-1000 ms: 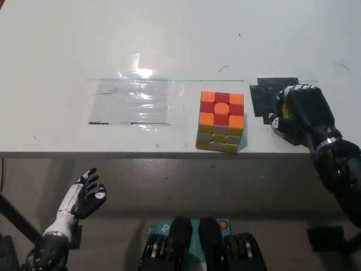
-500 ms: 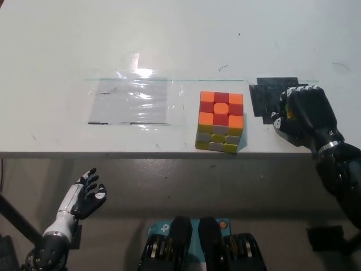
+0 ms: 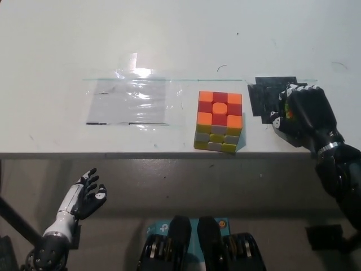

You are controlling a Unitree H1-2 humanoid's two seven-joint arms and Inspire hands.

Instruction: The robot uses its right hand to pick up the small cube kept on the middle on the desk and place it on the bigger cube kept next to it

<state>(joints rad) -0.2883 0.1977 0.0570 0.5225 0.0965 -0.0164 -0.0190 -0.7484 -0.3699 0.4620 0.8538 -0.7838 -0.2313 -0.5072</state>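
The black right hand (image 3: 302,116) is curled tight around the small cube (image 3: 289,110), just to the right of the big puzzle cube (image 3: 219,121). Only a tiny bit of green, red and yellow peeks out between the fingers. The hand sits over a patch of black tape (image 3: 265,93) on the white desk (image 3: 169,34). Compared with a second ago, the hand has hardly moved; it looks just a little higher, but the whole picture slid a bit too, so that could be the camera. I think the grab is done and the lift is only starting. The big puzzle cube stands near the front edge of the desk, with its orange and red top bare. Next, the hand has to go up and over to the left, then set the small cube down flat on that top. To the left of the big cube lies a sheet of clear plastic (image 3: 130,101). The white left hand (image 3: 84,197) rests low, below the desk edge, with its fingers spread and holding nothing.
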